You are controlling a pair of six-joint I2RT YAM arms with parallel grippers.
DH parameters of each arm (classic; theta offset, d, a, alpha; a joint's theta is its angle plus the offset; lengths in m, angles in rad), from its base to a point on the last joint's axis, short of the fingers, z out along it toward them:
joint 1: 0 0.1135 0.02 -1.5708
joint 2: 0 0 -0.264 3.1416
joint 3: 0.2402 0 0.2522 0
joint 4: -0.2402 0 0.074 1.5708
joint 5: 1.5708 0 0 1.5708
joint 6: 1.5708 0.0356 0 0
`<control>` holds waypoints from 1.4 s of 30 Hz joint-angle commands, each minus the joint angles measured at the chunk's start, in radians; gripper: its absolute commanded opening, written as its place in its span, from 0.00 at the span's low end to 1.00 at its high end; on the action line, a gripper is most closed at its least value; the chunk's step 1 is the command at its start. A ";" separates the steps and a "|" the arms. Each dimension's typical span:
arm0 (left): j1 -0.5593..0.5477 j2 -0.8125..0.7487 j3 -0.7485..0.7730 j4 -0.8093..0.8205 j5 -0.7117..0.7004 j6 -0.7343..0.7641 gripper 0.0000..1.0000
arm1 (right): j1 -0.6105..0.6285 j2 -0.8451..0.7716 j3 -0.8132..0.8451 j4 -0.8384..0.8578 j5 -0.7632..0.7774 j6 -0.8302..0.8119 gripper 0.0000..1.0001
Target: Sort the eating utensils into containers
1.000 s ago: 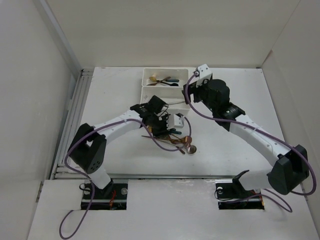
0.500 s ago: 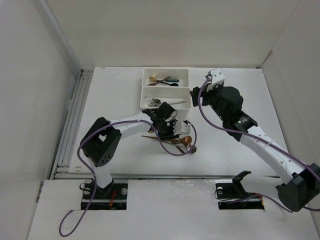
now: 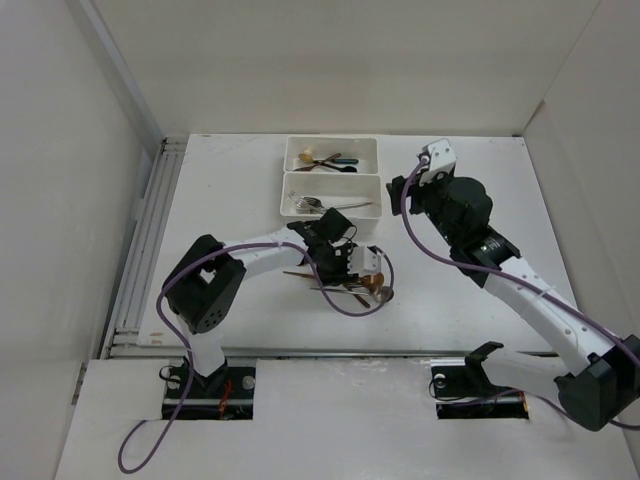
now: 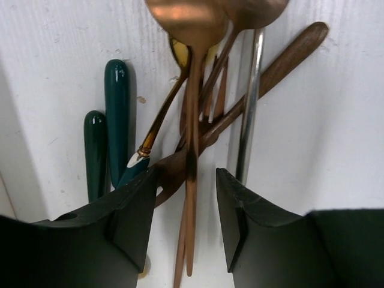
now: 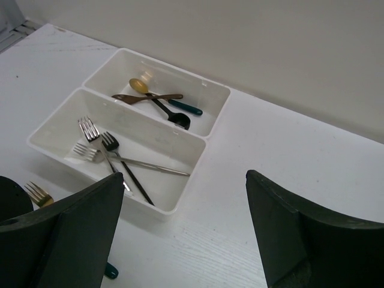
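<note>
Green-handled utensils (image 4: 117, 114) lie on the tabletop (image 4: 312, 150) just outside the left finger of the left hand (image 4: 186, 180). This hand is released, its jaws part-open and gripping nothing. A gold stem (image 4: 162, 114) slants in under that same finger. Between the two fingers, and running along the gap, lies the copper spoon (image 4: 191, 120), its bowl beyond the fingertips. It is probably the piece to be picked. A silver handle (image 4: 252, 102) and a brown handle (image 4: 282, 60) lie just outside the right finger, the brown one crossing beneath the copper spoon. For a clean pick the hand should descend straight, keep the copper handle centred, close on it alone, and then lift vertically so that the crossed neighbours fall away. The gold stem is the likeliest piece to be caught by mistake. The right hand (image 5: 183, 177) hangs wide open and empty. Just beyond it stands the nearer tray (image 5: 192, 150), which holds forks. Past that stands the farther tray (image 5: 219, 90), which holds spoons and is judged the copper spoon's destination.
</note>
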 commanded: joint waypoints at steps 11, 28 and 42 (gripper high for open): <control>-0.004 -0.024 -0.026 0.036 -0.048 -0.048 0.00 | -0.012 -0.073 -0.027 0.029 0.011 -0.016 0.87; -0.004 -0.214 0.161 -0.160 0.097 -0.070 0.00 | -0.012 -0.054 -0.009 0.029 0.001 -0.007 0.87; 0.268 0.049 0.620 0.111 0.013 0.025 0.00 | -0.121 0.005 0.169 0.072 0.031 0.068 0.87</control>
